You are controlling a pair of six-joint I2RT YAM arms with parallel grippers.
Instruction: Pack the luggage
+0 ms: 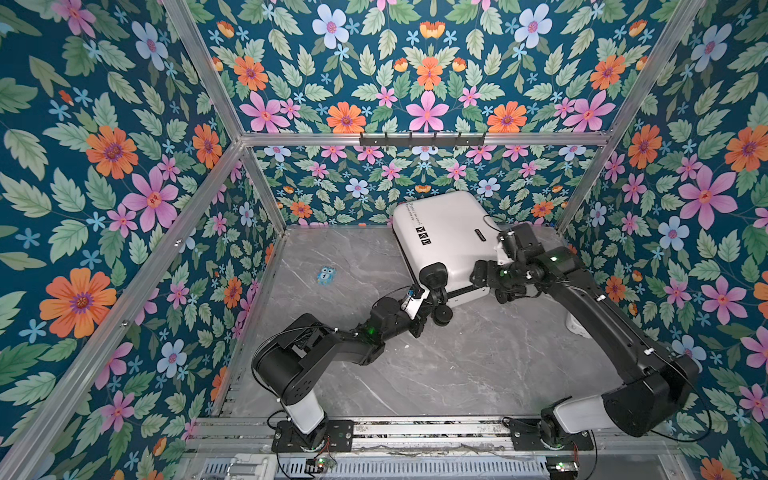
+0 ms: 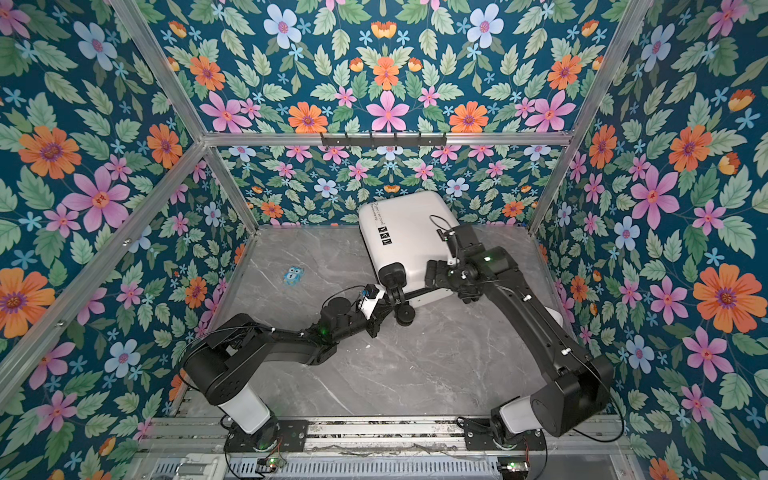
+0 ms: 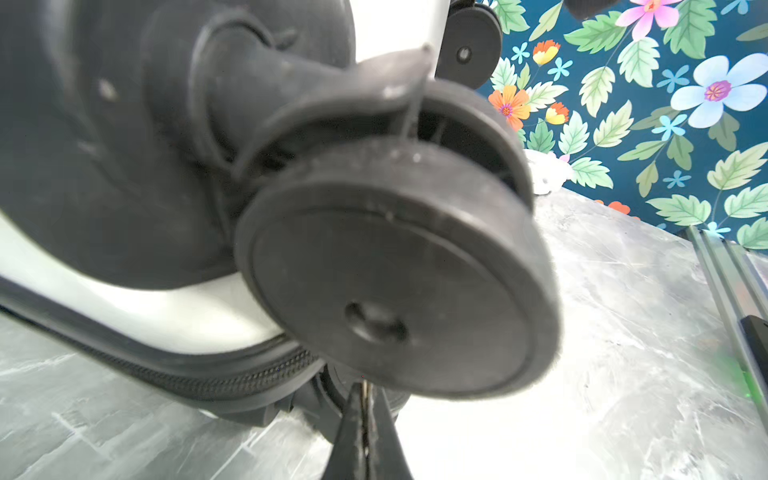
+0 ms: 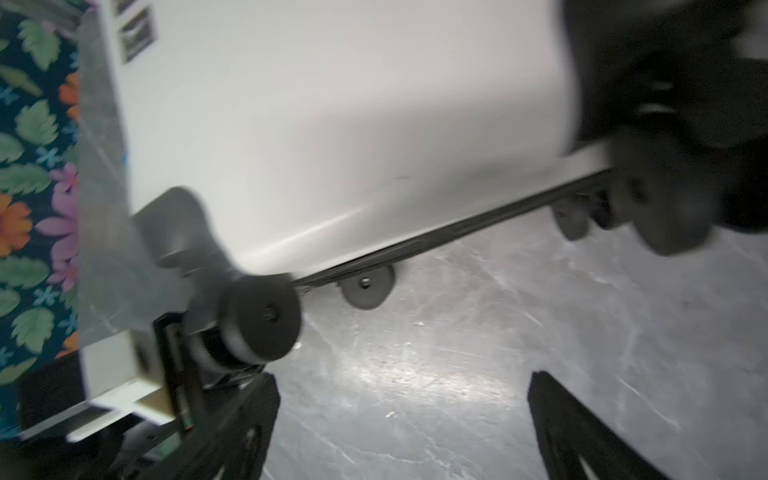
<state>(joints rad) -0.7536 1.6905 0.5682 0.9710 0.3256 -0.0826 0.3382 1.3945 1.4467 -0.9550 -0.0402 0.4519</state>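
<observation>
The white luggage [image 1: 440, 232] lies closed at the back of the grey marble table [image 1: 457, 365], its black wheels towards me. My left gripper [image 1: 430, 297] sits at the wheel corner, level with the zipper band [image 3: 232, 374]. In the left wrist view it [image 3: 365, 388] is shut under a big black wheel [image 3: 395, 291], with a thin brass-coloured tab between the tips that looks like the zipper pull. My right gripper [image 1: 480, 270] hovers at the suitcase's near right corner. In the right wrist view it [image 4: 407, 415] is open over bare table, with the white shell [image 4: 332, 124] just ahead.
A small blue owl figure [image 1: 326, 275] lies on the table left of the suitcase. A white object [image 1: 575, 326] stands at the right table edge behind the right arm. A black hook rail [image 1: 422, 139] hangs on the back wall. Floral walls and aluminium posts enclose three sides.
</observation>
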